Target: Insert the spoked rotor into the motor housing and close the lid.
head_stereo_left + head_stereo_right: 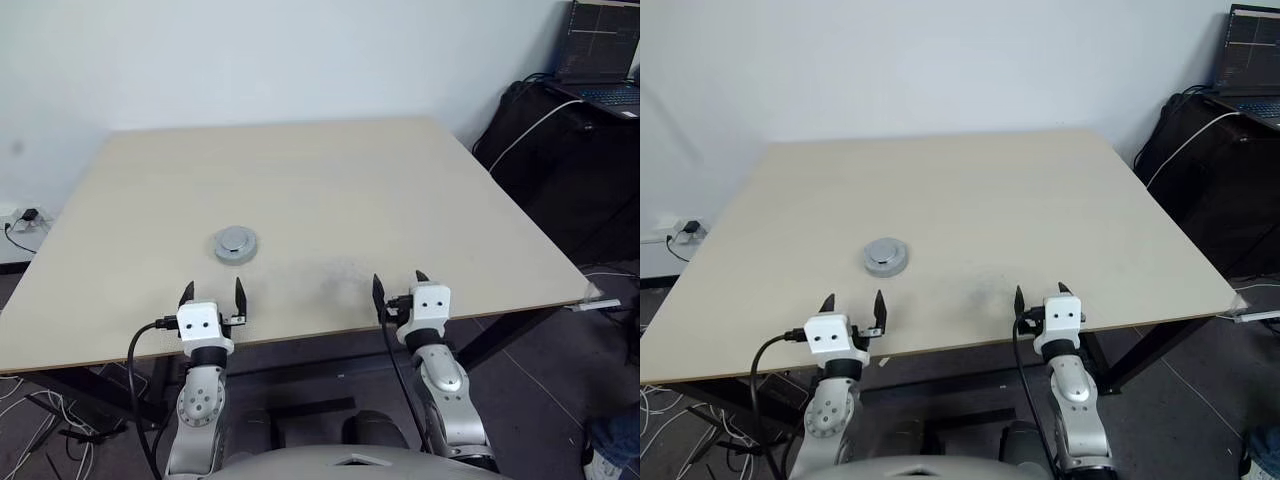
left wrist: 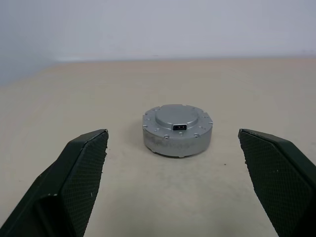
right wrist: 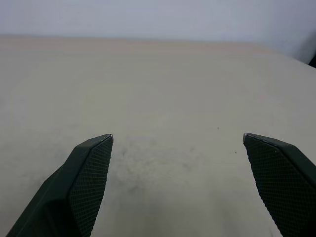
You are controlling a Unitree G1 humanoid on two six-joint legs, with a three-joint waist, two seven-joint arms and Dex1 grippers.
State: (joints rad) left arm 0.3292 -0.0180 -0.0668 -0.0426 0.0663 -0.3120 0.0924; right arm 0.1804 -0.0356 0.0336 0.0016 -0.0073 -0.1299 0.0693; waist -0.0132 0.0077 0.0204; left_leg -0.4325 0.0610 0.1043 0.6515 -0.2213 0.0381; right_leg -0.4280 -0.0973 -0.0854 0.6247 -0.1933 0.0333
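Beige table (image 1: 330,190), square top, white wall behind its far edge. One round grey metal unit sits on it: the motor housing (image 1: 236,247) with the lid (image 2: 176,116) on top, closed. It lies in the near-left part of the table, well in from the left edge and a bit back from the near edge. Upright, flat on the surface. Left wrist view shows the lid as a smooth raised disc with a small dark rectangular socket at its rim facing the camera, small screws or notches around the outer ring. The rotor can't be seen with the lid on, so can't tell whether it is inside.

Left gripper (image 1: 213,296) sits at the near edge of the table, just short of the housing, pointing level toward it. Fingers spread wide, nothing between them, not touching the housing. In the left wrist view the housing is centred between the two black textured fingers (image 2: 81,173), clear gap on both sides.

Right gripper (image 1: 400,283) is also at the near edge, toward the near-right part, well apart from the housing. Fingers spread wide, empty. Right wrist view: bare tabletop with a faint dark smudge (image 3: 148,163) ahead of the fingers.

Laptop (image 1: 603,55) on a dark stand beyond the far-right corner, off the table.
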